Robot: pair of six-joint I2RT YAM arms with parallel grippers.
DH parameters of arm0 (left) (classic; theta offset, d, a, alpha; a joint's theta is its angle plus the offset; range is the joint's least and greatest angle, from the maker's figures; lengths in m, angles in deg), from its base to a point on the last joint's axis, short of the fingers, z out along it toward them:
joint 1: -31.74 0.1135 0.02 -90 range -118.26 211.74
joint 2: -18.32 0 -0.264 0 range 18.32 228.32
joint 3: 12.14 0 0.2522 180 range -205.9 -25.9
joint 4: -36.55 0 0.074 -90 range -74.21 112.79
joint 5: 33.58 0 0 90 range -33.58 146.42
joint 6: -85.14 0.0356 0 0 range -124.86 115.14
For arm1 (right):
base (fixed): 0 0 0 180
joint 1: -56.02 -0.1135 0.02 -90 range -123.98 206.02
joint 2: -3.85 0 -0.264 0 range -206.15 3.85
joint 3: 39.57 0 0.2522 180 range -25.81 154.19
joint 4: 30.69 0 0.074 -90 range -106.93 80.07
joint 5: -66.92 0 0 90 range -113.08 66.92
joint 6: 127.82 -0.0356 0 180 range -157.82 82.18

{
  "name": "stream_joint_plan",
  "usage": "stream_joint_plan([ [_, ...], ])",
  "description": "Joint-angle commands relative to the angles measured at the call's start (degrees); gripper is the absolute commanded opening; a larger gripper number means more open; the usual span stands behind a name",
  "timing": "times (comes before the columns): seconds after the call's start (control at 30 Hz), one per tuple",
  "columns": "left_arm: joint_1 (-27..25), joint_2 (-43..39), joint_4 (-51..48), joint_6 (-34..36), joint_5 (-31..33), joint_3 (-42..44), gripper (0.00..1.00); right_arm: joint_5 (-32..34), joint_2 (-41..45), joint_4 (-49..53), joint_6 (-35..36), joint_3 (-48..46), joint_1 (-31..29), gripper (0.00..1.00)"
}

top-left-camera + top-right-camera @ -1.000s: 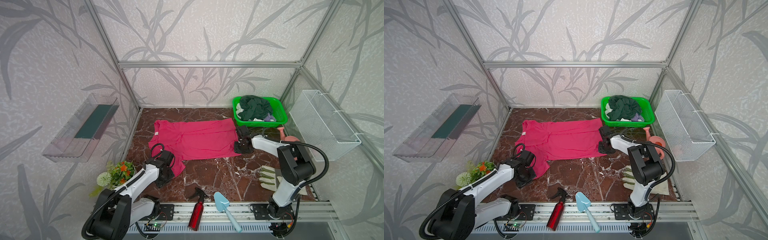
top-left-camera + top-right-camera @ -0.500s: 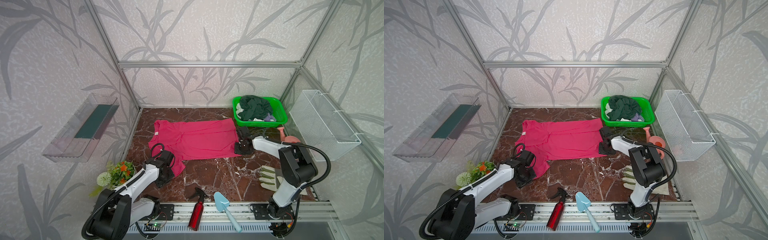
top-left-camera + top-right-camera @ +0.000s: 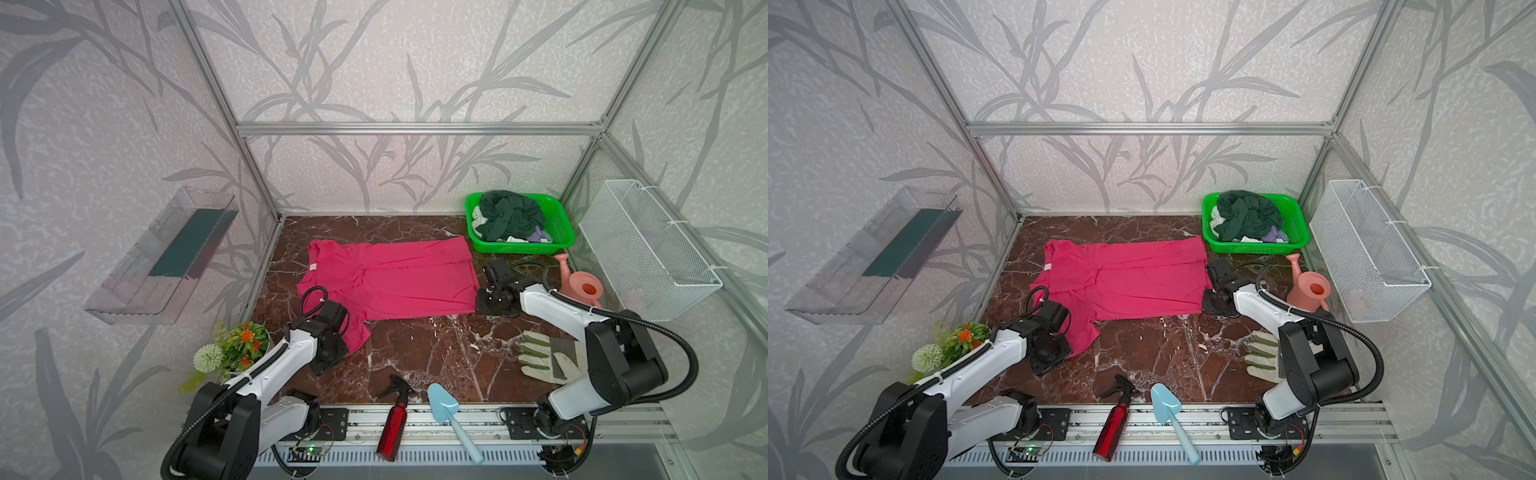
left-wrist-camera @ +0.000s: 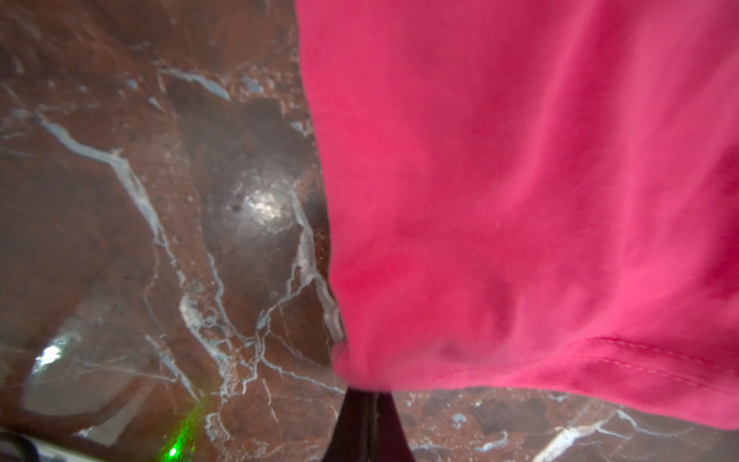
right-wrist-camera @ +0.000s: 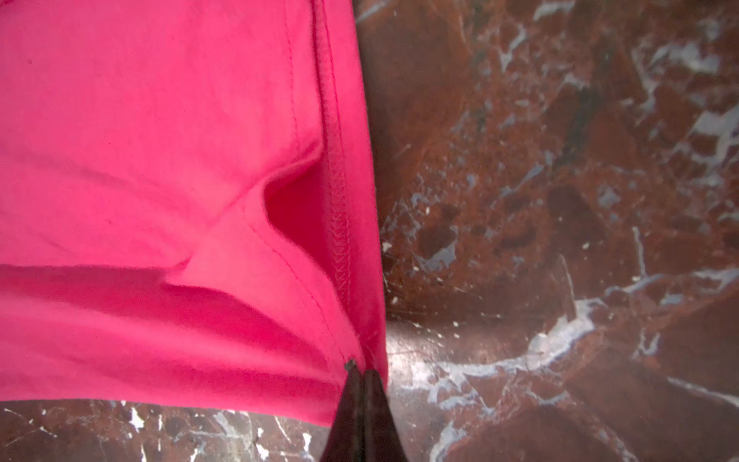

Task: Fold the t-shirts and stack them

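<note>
Ok, L hand (image 4: 366, 396) was clamped on pink tee (image 3: 395, 278) sleeve, R hand (image 5: 362, 374) on near hem corner; tee lay flat on table (image 3: 436, 353), other tees (image 3: 509, 216) in green basket (image 3: 523, 249). Should lift both together, keep edge taut, fold evenly.

No readable words, brands, numbers or signs are showing anywhere. A small white neck label (image 3: 313, 266) is lying on the pink t-shirt (image 3: 399, 282), too small to read.

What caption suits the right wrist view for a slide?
Right gripper shut on a hemmed corner of the pink t-shirt; marble table beside.
</note>
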Motion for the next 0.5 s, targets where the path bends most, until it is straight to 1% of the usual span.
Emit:
stream_joint_plan([
  [0.0,-0.23,-3.61,-3.81,-2.56,0.22,-0.54,0.00,0.15,2.70,0.13,-2.72,-2.69,-0.29,0.00],
  [0.27,-0.26,-10.48,-8.71,-5.08,0.61,-2.95,0.00,1.33,2.79,-0.68,-5.99,-4.99,-0.56,0.00],
  [0.3,-0.23,-11.17,-9.33,-5.28,0.70,-3.42,0.00,1.38,3.05,-0.91,-6.01,-5.17,-0.56,0.00],
  [0.33,-0.19,-11.71,-9.79,-5.31,0.74,-3.91,0.00,1.54,3.41,-0.91,-7.81,-5.20,-0.64,0.00],
  [0.47,-0.23,-14.01,-12.01,-5.20,2.19,-6.29,0.00,2.58,5.65,0.15,-8.81,-5.37,-0.83,0.00],
])
